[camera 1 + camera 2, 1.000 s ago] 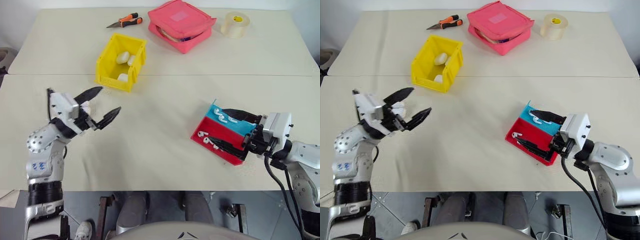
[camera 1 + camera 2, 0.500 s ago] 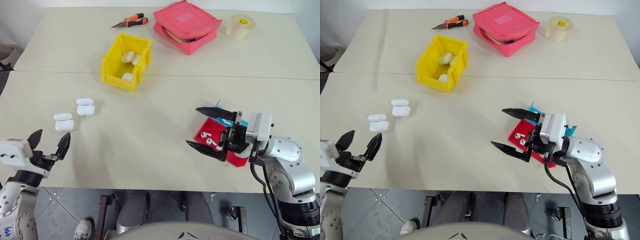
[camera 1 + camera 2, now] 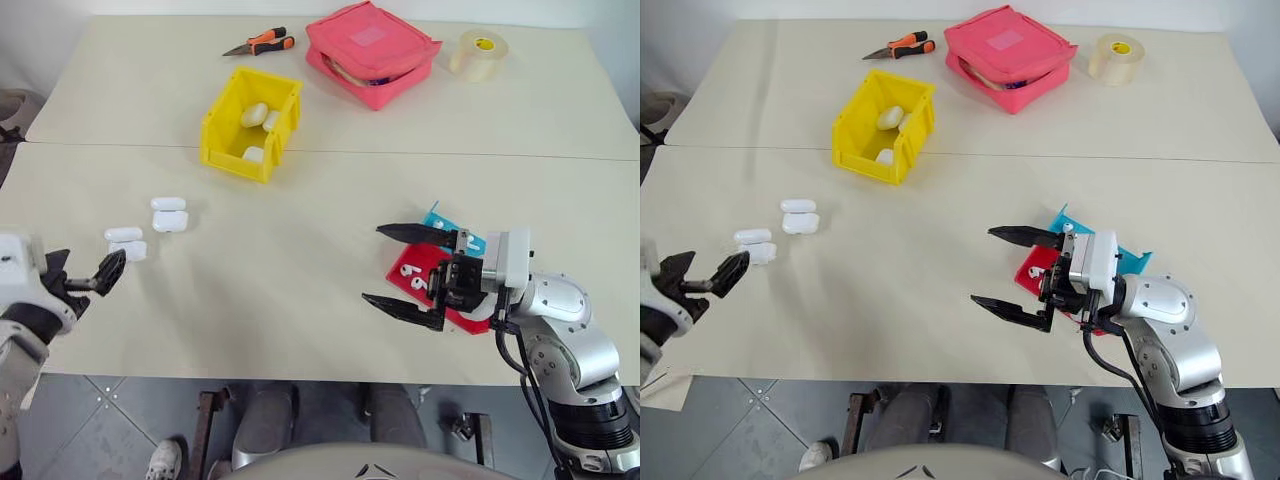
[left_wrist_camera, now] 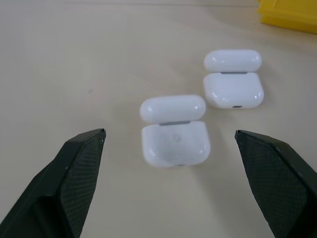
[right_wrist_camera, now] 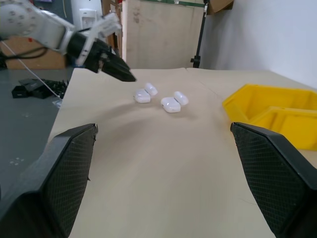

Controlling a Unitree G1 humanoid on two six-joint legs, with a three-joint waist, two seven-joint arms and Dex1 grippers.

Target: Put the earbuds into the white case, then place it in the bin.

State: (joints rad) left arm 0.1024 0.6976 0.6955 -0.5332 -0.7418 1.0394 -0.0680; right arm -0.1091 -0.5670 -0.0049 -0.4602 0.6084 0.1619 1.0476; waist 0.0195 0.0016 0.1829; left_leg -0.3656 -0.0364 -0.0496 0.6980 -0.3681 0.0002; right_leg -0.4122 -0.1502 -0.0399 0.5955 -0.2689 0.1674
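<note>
Swinging out wide, our left claw has left the middle of the table and now sits at the near left edge, jaws spread and empty, aimed at two open white cases. Our right claw has drawn left off the red-and-blue tray, gaping wide, holding nothing. Progress check: the yellow bin, far left of centre, already holds about three white cases, so we judge part of the job done. Left to do: earbuds lie in the tray, neither open case is filled, and both await binning. We can read no writing anywhere, even on the pink pouch.
</note>
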